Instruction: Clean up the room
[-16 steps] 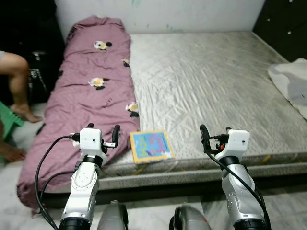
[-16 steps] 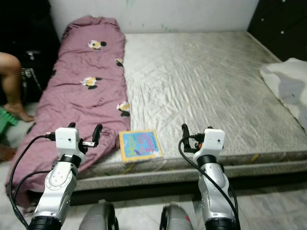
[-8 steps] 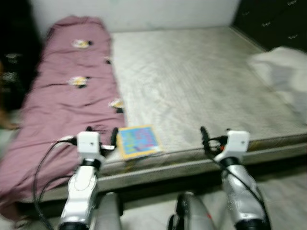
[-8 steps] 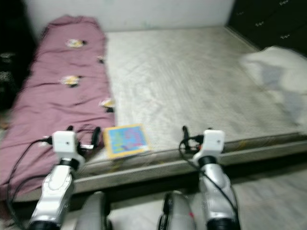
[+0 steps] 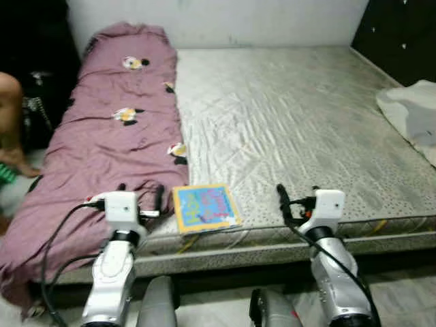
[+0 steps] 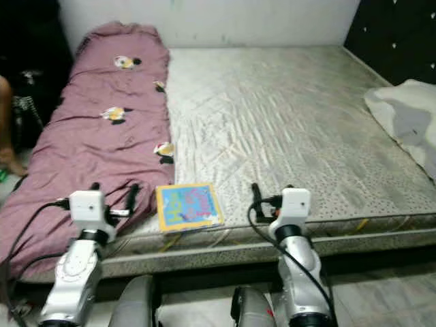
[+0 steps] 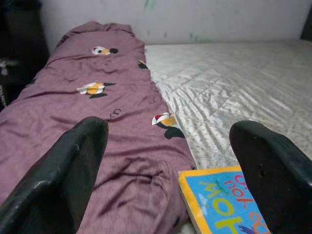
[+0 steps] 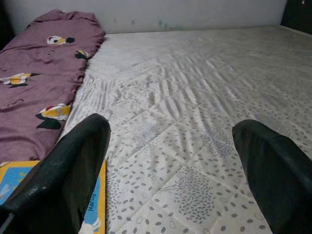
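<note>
A blue picture book (image 5: 203, 207) with a yellow border lies flat at the near edge of the grey quilted mattress (image 5: 293, 116). A purple blanket (image 5: 116, 136) with bird prints stretches along the mattress's left side. My left gripper (image 5: 141, 194) is open, hovering over the blanket's near end just left of the book (image 7: 219, 204). My right gripper (image 5: 298, 197) is open too, above the mattress edge to the right of the book (image 8: 97, 200). Neither holds anything.
A white and grey cloth (image 5: 415, 112) lies at the mattress's right edge. A person's leg (image 5: 7, 109) is at the far left by dark furniture. A dark padded wall (image 5: 402, 34) stands at the back right. Tiled floor (image 5: 409, 300) lies below the bed.
The camera swung right and back, so the whole scene shifted. Both open grippers have moved down a little. The book and blanket lie where they were.
</note>
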Robot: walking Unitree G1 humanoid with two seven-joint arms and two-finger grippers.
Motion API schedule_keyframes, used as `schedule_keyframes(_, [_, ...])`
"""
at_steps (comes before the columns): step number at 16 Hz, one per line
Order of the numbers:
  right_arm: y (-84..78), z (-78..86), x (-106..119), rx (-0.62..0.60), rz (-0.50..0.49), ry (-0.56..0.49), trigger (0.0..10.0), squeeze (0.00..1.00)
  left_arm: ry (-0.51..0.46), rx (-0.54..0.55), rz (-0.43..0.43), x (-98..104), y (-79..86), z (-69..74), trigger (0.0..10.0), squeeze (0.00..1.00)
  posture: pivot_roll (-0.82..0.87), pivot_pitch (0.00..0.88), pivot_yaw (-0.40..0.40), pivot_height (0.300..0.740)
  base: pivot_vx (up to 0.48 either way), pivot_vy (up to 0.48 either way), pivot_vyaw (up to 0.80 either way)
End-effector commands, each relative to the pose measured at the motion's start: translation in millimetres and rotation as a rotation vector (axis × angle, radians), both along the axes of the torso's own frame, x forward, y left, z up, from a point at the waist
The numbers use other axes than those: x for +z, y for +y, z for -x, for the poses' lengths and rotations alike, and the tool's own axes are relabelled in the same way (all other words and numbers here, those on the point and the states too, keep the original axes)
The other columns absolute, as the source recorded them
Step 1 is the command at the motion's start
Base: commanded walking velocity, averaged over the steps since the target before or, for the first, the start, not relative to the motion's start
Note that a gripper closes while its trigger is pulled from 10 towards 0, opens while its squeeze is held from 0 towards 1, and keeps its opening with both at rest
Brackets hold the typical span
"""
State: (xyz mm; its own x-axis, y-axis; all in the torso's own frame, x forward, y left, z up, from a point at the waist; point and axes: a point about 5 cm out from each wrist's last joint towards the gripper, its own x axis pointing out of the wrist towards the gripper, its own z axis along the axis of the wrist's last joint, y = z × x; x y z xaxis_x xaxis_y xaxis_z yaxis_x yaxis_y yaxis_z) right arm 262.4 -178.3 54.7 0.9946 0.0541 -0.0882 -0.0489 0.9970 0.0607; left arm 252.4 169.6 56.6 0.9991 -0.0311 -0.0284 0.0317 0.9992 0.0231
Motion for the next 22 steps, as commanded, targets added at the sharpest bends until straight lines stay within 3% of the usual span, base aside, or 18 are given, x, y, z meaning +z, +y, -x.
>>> schedule_keyframes(1, [-5.9,-0.8,6,-0.013,0.008,-0.019,10.0,0.00,-0.027,-0.023,0.006,8,-6.4,-4.4,10.0,0.00,-0.02,0.011,-0.008,0.638,0.322,0.000,0.00])
schedule_keyframes(10, [1.0,-0.8,4,0.021,0.006,-0.005,10.0,0.00,-0.006,-0.014,-0.004,7,-0.9,3.8,10.0,0.00,0.01,0.053,-0.014,0.638,0.323,0.000,0.00])
schedule_keyframes(15, [-2.9,8.3,5,0.049,0.040,-0.004,10.0,0.00,0.015,0.010,0.001,4,-2.4,14.9,10.0,0.00,0.00,0.085,-0.024,0.638,0.000,0.000,0.48])
schedule_keyframes(18, [-7.5,11.6,8,0.050,0.054,-0.004,10.0,0.00,0.029,0.006,0.002,4,-6.3,13.8,10.0,0.00,-0.01,0.129,-0.019,0.638,0.000,0.000,0.43])
schedule_keyframes(22, [-15.3,15.9,12,0.009,0.039,0.002,10.0,0.00,0.057,0.022,-0.011,7,7.4,18.1,10.0,0.00,-0.02,0.201,-0.027,0.638,0.000,0.000,0.00])
